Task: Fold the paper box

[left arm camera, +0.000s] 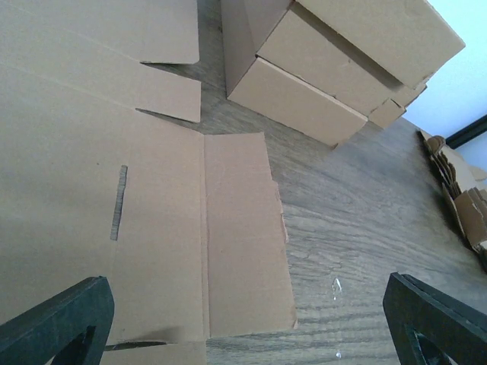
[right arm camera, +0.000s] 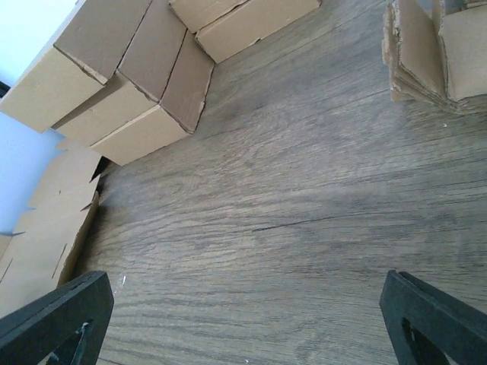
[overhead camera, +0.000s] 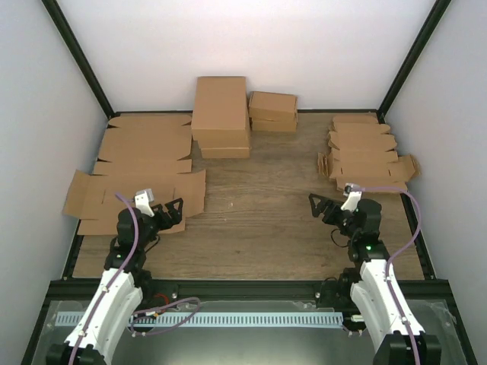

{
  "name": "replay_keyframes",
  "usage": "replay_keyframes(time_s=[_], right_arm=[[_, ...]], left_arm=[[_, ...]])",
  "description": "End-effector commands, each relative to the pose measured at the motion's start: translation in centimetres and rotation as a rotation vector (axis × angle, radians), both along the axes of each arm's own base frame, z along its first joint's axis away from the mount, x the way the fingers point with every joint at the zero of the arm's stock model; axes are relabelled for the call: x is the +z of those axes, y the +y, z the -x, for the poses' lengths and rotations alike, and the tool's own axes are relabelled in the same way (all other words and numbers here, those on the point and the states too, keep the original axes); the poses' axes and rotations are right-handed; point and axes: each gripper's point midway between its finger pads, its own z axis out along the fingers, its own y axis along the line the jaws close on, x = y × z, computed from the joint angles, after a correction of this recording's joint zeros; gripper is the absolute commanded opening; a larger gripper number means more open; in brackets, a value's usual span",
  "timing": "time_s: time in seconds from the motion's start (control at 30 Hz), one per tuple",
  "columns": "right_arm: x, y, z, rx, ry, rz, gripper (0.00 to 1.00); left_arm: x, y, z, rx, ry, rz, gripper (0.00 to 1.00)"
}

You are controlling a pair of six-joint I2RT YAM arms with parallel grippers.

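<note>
White-walled enclosure, wood-grain bench (overhead camera: 259,228). Landmark: stack of folded boxes (overhead camera: 221,115) at the back wall.

- Large flat cardboard sheets (overhead camera: 144,156) lie left of the stack and in front of it.
- Paper box (overhead camera: 369,169), unfolded, sits in a small pile of like die-cut pieces well to the right of the stack.
- Left gripper (overhead camera: 173,211) is in front of the stack, over the sheets' edge, fingers spread, holding nothing.
- Right gripper (overhead camera: 316,207) is in front and right of the stack, near the pile, fingers spread, holding nothing.

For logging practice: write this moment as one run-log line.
left end effector: open, empty | right end effector: open, empty | paper box blanks: stacked right, untouched | fold: not started
</note>
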Motion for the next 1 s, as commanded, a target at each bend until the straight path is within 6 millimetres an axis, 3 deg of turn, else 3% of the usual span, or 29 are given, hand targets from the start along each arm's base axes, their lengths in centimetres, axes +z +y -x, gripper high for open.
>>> replay_keyframes(time_s=[0.0, 0.17, 0.33, 0.53, 0.63, 0.77, 0.97], right_arm=[[0.4, -0.5, -0.1, -0.034, -0.006, 0.002, 1.00], [0.0, -2.3, -0.8, -0.157, 0.047, 0.015, 1.00], [1.7, -3.5, -2.2, -0.206, 0.091, 0.072, 0.97], [4.4, -4.8, -5.3, -0.260, 0.115, 0.134, 0.87], [5.5, -5.8, -7.1, -0.305, 0.139, 0.171, 0.74], [6.4, -6.5, -9.8, -0.276, 0.177, 0.180, 0.72], [4.5, -7.2, -13.6, -0.207, 0.282, 0.160, 0.59]], left_arm=[[0.6, -0.3, -0.2, -0.023, -0.030, -0.012, 1.00], [0.5, -0.4, -0.1, -0.029, -0.028, -0.011, 1.00], [0.2, 0.3, -0.3, 0.010, -0.013, -0.029, 1.00], [-0.4, 0.4, -0.6, 0.016, 0.022, -0.045, 1.00], [-0.7, 0.2, -0.7, 0.003, 0.040, -0.046, 1.00], [-0.6, 0.1, -0.6, -0.002, 0.033, -0.040, 1.00], [0.1, 0.2, -0.3, 0.002, -0.009, -0.028, 1.00]])
